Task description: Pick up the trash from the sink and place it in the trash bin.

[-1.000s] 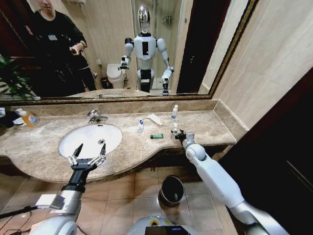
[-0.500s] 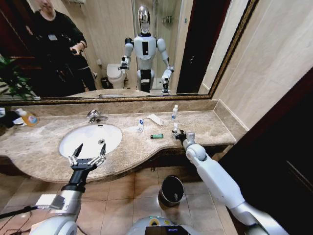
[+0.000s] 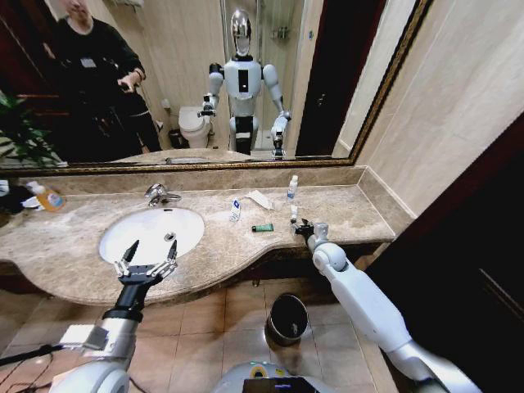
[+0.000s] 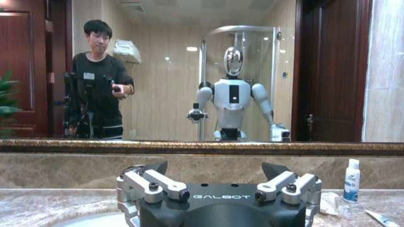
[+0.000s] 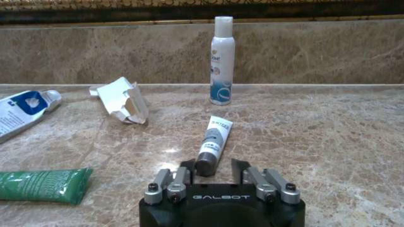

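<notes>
While the left gripper (image 3: 147, 260) hovers over the near edge of the sink (image 3: 123, 246) with its fingers spread wide and nothing between them, the right gripper (image 3: 300, 228) is down on the marble counter (image 3: 344, 209) to the right of the basin. In the right wrist view its jaws stand partly open on either side of the dark cap end of the small white tube (image 5: 213, 142), which lies flat on the stone with its tail pointing toward the back wall; whether the fingers touch the tube cannot be told.

The rest of the trash lies on the counter, none of it in the basin. A white bottle with a blue label (image 5: 222, 60) stands upright near the backsplash beyond the tube. The torn white packet (image 5: 121, 100) rests beside it, and a white-and-blue squeeze tube (image 5: 22, 111) lies flat farther along. The green tube (image 5: 44, 186) lies flat near the right gripper.

The trash bin (image 3: 288, 318) stands on the tiled floor below the counter, between the two arms. The orange-and-clear soap bottle (image 3: 46, 196) sits at the far left of the counter.
</notes>
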You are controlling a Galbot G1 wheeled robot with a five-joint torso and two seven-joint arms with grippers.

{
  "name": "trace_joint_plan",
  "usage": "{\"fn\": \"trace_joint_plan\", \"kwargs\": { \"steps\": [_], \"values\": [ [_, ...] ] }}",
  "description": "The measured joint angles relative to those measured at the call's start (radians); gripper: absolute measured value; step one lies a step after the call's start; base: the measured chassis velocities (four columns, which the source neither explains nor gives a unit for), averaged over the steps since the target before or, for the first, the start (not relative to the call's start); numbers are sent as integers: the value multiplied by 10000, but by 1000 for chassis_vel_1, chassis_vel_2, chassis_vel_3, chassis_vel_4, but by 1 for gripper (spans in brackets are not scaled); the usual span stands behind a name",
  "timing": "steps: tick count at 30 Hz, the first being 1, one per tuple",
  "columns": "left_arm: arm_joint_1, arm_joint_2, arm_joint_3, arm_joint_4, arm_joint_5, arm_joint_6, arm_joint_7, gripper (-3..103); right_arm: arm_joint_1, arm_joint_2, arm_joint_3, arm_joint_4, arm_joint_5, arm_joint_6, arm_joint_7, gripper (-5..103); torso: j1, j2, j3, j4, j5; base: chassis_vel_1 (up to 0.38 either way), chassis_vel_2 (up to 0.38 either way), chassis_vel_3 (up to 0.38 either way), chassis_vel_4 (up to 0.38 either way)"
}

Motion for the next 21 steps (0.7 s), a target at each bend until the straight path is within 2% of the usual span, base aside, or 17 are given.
{"fn": "trace_joint_plan", "kwargs": {
  "steps": [1, 4, 5, 7, 16, 21],
  "values": [
    [0, 0, 0, 0, 0, 0, 0, 100, 0, 0, 0, 0, 0, 0, 0, 41, 0, 0, 0, 0, 0, 0, 0, 0, 0],
    [0, 0, 0, 0, 0, 0, 0, 100, 18, 39, -49, 15, -24, -1, 28, 25, 0, 0, 0, 0, 0, 0, 0, 0, 0],
    [0, 0, 0, 0, 0, 0, 0, 100, 18, 39, -49, 15, -24, -1, 28, 25, 0, 0, 0, 0, 0, 0, 0, 0, 0],
    [0, 0, 0, 0, 0, 0, 0, 100, 54, 46, -70, 24, -44, 0, 60, 17, 0, 0, 0, 1, 0, 0, 0, 0, 0],
    [0, 0, 0, 0, 0, 0, 0, 100, -386, -209, 160, 960, -392, 235, 32, 17, 0, -1, 0, 0, 1, 0, 0, 0, 0],
    [0, 0, 0, -1, 0, 0, 0, 100, -1135, -463, 697, 2080, -435, 349, -38, 17, 1, -2, 0, 2, 2, 0, 0, 0, 0]
  ]
}}
